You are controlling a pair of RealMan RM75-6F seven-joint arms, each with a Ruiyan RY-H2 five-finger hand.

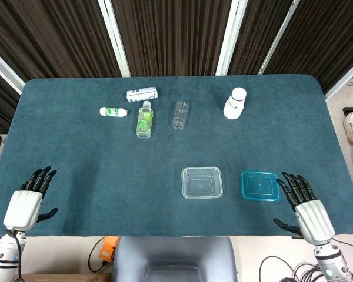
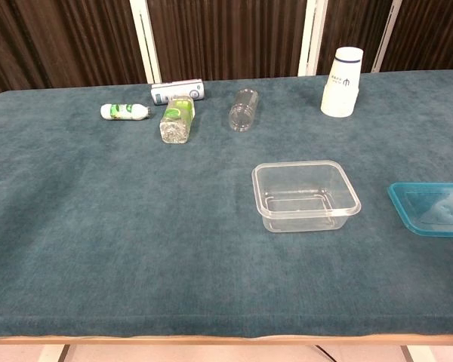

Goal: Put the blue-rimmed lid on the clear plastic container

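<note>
Right robot hand (image 1: 304,202) sits at the near bench (image 1: 76,158) edge, fingers spread, holding nothing, and the lid (image 1: 259,185) lies flat just off its fingertips. The container (image 1: 202,182) sits open a bit further over toward the left robot hand (image 1: 29,197), which is also spread and empty, well apart.

You face dark ribbed curtains (image 1: 170,35) with white posts (image 1: 232,35) behind a teal-carpeted table (image 1: 94,164).
</note>
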